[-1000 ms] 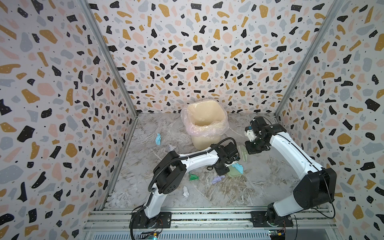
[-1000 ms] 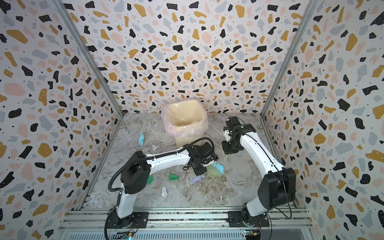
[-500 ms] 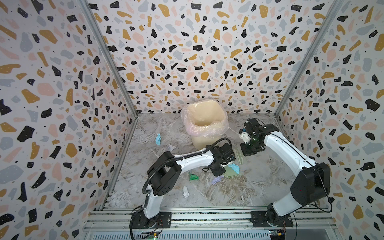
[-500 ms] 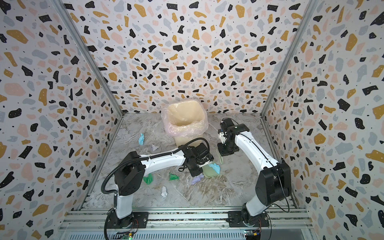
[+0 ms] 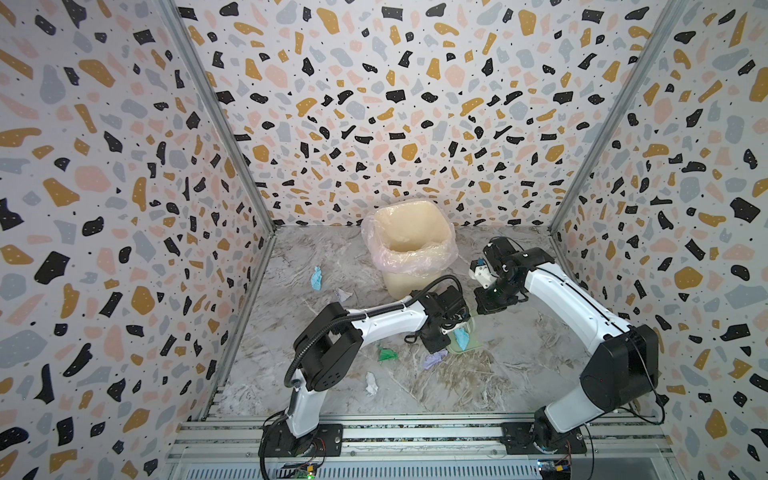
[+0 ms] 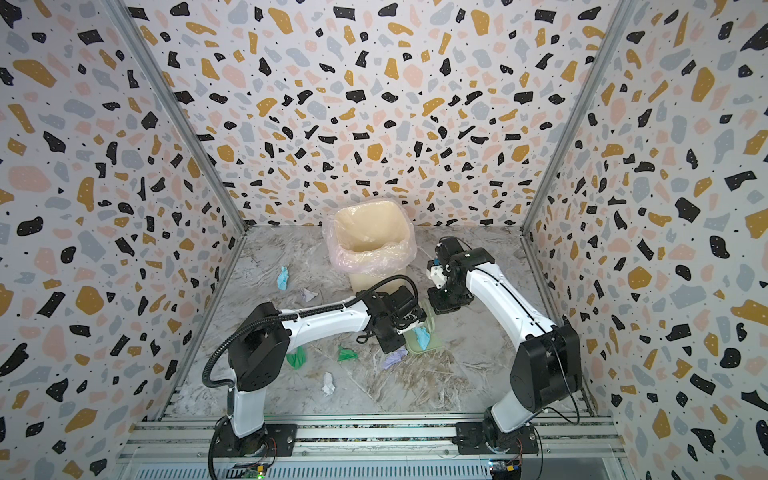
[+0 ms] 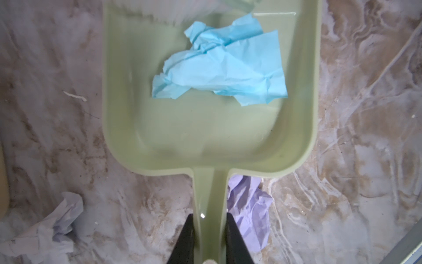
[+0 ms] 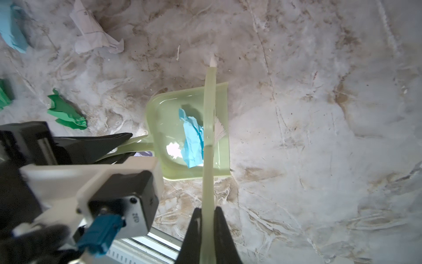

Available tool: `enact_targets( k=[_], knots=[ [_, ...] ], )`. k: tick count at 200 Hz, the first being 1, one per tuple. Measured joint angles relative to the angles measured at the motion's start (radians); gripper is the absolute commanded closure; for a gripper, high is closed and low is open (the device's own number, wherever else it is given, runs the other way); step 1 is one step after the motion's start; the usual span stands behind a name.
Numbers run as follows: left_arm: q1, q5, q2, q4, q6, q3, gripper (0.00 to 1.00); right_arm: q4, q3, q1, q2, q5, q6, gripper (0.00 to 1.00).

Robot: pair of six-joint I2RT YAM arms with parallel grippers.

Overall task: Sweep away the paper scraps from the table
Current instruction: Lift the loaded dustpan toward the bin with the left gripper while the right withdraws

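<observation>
Clamping dustpan handle [image 7: 210, 189], left pincer [image 7: 210, 219]; right pincer [image 8: 208, 212] tight on brush [image 8: 209, 102], bristles [image 8: 219, 130] half-hidden.

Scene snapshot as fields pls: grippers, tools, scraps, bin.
left gripper: shut on the dustpan handle
right gripper: shut on the brush handle
dustpan: low at the table, in front of the bin
brush: bristles at the dustpan's open edge
in dustpan: one light blue scrap
on table: six loose scraps: light blue, pale, green, green, lilac, white
bin: upright, bag-lined, no scrap visible inside
</observation>
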Motion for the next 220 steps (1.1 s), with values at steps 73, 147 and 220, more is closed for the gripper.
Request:
enact_targets(
  k=[73,147,220],
  knots=[
    [0.000,0.001,-0.160,0.088,-0.009,-0.106,1.00,-0.001,0.067,-0.134,-0.064,0.036,0.021,1.00],
    [0.000,-0.016,-0.443,0.151,-0.046,-0.203,1.00,0.064,0.079,-0.326,-0.225,-0.063,0.037,1.00],
    [0.001,-0.102,-0.657,-0.016,-0.130,-0.105,1.00,0.097,-0.007,-0.356,-0.266,-0.158,0.037,1.00]
  ],
)
